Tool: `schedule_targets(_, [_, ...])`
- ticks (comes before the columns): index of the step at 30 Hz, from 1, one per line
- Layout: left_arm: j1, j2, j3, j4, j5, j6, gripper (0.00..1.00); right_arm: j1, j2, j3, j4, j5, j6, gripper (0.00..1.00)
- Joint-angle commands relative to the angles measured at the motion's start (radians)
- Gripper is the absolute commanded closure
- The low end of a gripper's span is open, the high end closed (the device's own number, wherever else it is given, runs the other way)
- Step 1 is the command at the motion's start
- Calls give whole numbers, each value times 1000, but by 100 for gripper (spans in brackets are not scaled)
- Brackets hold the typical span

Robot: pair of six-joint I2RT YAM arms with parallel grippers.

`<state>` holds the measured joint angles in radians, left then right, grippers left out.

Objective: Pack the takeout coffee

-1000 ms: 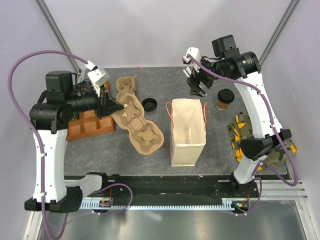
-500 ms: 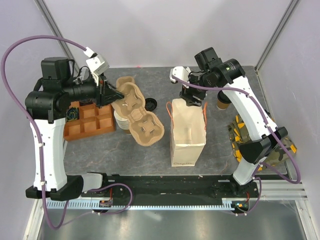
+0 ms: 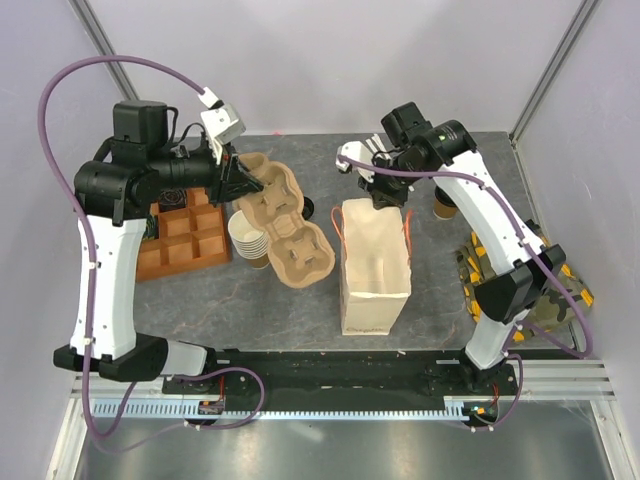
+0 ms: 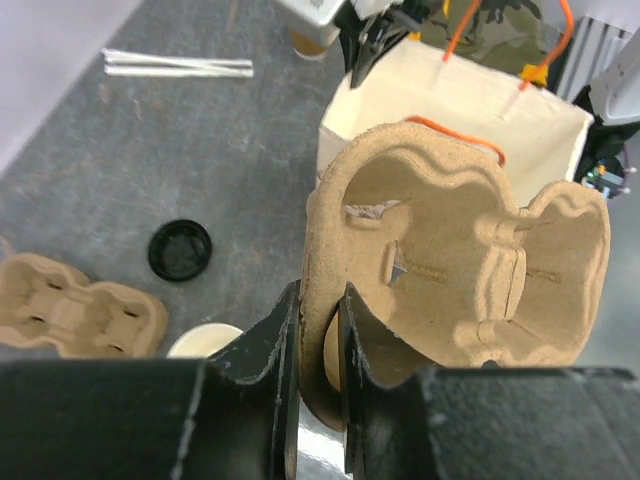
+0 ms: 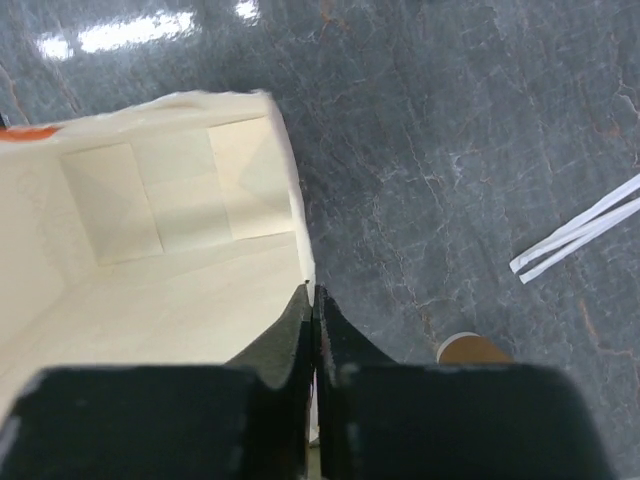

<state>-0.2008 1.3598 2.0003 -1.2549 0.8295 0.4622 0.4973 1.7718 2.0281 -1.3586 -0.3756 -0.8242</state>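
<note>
Here, the takeout coffee stands on the tabletop, right of centre in the overhead view. It is just right of the open paper bag and partly hidden behind the right arm. The right claw is at the bag's upper edge, and its wrist view shows both fingers pinched together on the bag's rim. Further left, the left claw is closed on the rim of a pulp cup carrier. A stack of paper cups shows at the carrier's lower left. A loose black lid lies on the tabletop between the carrier and the bag.
</note>
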Motion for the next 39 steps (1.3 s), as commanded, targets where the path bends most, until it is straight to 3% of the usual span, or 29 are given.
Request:
schedule_targets(1, [-22, 24, 188, 58, -46, -54, 98, 1, 17, 133, -51, -8, 135, 100])
schedule_targets(6, [-86, 10, 267, 155, -186, -74, 98, 4, -29, 167, -36, 4, 264, 100])
schedule_targets(12, [-267, 16, 333, 241, -456, 15, 98, 55, -97, 58, 12, 38, 355, 100])
schedule_targets(15, [-347, 22, 348, 279, -527, 62, 98, 76, -118, 27, 47, 53, 384, 100])
schedule_targets(17, [-448, 27, 350, 282, -606, 131, 98, 81, -123, 27, 49, 55, 401, 100])
schedule_targets(19, [-570, 27, 327, 285, -673, 179, 98, 83, -124, 30, 47, 56, 419, 100])
schedule_targets(25, [-761, -22, 146, 445, -855, 302, 98, 93, -121, 63, 41, 72, 439, 100])
schedule_targets(31, [-854, -39, 52, 471, -932, 441, 98, 101, -135, 63, 38, 64, 435, 100])
schedule_targets(39, [-968, -76, -113, 485, -1001, 474, 98, 121, -138, 66, 49, 67, 456, 100])
